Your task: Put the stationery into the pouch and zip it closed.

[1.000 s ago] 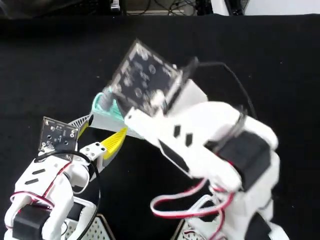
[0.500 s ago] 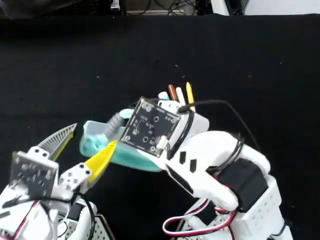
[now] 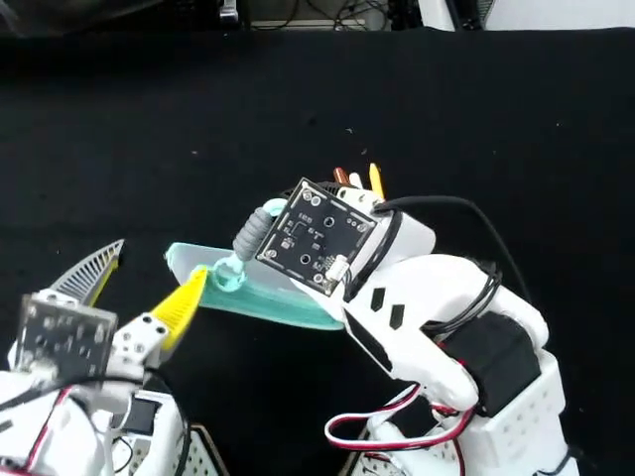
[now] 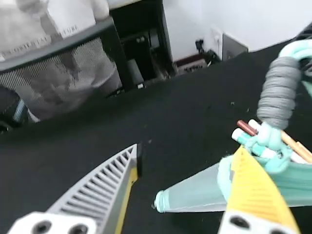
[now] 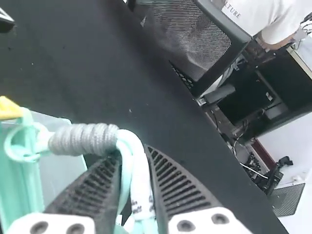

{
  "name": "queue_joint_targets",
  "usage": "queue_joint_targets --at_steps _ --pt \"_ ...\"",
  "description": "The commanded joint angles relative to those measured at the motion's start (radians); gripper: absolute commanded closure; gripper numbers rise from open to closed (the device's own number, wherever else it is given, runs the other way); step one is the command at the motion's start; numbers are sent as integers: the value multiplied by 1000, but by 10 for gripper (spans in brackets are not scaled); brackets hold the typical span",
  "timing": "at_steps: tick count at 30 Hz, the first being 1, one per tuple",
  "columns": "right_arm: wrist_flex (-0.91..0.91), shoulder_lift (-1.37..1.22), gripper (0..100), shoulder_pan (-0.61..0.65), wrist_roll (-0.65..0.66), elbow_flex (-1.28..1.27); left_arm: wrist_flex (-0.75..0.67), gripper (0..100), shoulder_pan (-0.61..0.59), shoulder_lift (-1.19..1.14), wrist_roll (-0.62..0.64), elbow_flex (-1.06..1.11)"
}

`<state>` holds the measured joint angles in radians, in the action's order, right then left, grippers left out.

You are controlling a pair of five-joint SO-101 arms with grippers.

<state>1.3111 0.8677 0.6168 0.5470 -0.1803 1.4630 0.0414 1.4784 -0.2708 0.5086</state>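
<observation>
The translucent teal pouch (image 3: 260,300) hangs in the air over the table's centre-left, one corner (image 4: 168,200) nearest my left gripper. Several pencils (image 3: 357,179) lie on the table beyond it, seen again as pencil ends (image 4: 246,129) in the left wrist view. A teal strap with a grey wrapped section (image 5: 83,139) runs from the pouch's ring (image 3: 228,275). My right gripper (image 5: 131,157) is shut on that strap above the pouch. My left gripper (image 3: 159,261) stands open at the pouch's near-left end. Its yellow finger (image 4: 256,187) lies against the pouch by the ring, while its grey finger (image 4: 100,187) is off to the side.
The table is covered in black cloth (image 3: 496,129). The right arm's white body (image 3: 437,307) rises over the front centre-right. Beyond the far edge stand a mesh chair (image 5: 190,29) and dark furniture.
The right arm has drawn the pouch toward the front and lowered it a little, which brought the pencils into sight. The left arm has pulled back to the front left, still open.
</observation>
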Motion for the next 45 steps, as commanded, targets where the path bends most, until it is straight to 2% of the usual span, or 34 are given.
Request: queue_joint_targets --at_steps 1,6,14,16,20,22,24,29,33,40,42,45 --pt "-20 15 987 -12 8 -1 -17 694 -15 -64 -11 -8" --pt "-21 13 987 -12 8 1 20 694 -12 -138 -11 -24" --pt "-44 12 987 -12 8 -1 160 707 -10 -292 -11 -223" --pt "-43 18 987 -12 8 -4 160 769 -10 -328 -11 -234" --pt "-48 19 987 -14 8 -1 158 984 -8 -361 -11 -240" --pt "-49 19 987 -15 8 -1 160 948 -8 -359 -8 -240" --pt "-63 19 987 -41 8 -1 160 975 -8 -359 -8 -240" --pt "-123 19 987 -146 8 -4 153 970 -16 -367 -5 -240" --pt "-118 21 987 -176 8 -5 137 970 -21 -368 -2 -236" --pt "-133 21 987 -272 8 -5 -8 970 -209 -368 201 -193" --pt "-160 21 987 -302 8 -5 -32 970 -209 -370 213 -157" --pt "-183 16 987 -316 8 -5 -49 970 -203 -370 152 -113"
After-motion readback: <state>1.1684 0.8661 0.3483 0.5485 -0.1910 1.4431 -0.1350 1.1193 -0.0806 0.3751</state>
